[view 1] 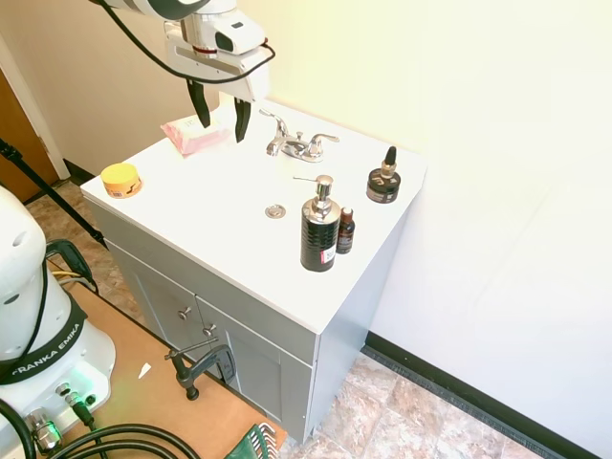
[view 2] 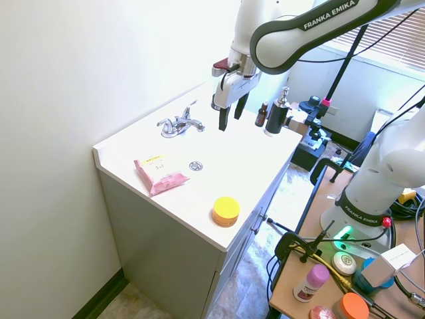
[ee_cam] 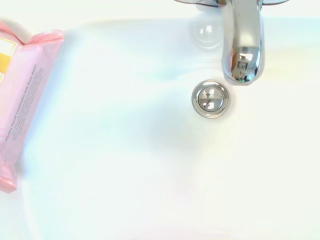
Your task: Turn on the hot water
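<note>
Above the white vanity top (view 1: 191, 196), the black-fingered gripper (view 1: 219, 117) was held spread and empty, near the small shiny chrome faucet (view 1: 298, 144) at the back edge. No hot water was seen flowing; neither lever had been touched, so the whole task was judged left.

Chrome faucet (view 1: 298, 144) — dry, two levers level

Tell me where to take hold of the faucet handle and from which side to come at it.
Take one lever handle of the chrome faucet near its free outer tip, coming down from above. The levers stick out sideways from the base, clear of the spout, so the tip gives most leverage. The hand hangs open above the counter. Which lever is hot, the pictures don't show.
</note>
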Tool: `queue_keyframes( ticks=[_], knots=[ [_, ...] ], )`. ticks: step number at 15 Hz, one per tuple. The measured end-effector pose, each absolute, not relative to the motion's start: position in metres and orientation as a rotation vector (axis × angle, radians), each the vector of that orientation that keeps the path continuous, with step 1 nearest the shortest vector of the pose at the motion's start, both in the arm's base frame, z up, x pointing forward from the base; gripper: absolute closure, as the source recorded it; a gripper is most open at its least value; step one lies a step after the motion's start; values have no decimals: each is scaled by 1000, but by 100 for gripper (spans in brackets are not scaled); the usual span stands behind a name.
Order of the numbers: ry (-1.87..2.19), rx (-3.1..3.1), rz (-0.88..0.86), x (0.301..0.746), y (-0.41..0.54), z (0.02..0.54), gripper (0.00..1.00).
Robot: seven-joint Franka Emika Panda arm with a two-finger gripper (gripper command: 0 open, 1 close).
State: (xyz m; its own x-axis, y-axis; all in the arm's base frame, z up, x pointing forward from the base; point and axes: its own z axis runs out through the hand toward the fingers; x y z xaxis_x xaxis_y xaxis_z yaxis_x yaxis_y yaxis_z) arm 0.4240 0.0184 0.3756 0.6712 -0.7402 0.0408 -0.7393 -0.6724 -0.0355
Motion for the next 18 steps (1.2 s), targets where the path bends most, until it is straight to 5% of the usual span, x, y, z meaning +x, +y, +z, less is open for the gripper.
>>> queue_keyframes(
  ticks=[6,13,18],
  knots=[
    [1262,-2855,-186,455,27,388,0],
    [1415,-2737,-631,533,59,367,0],
    [1364,-2710,-753,567,77,341,0]
  ],
)
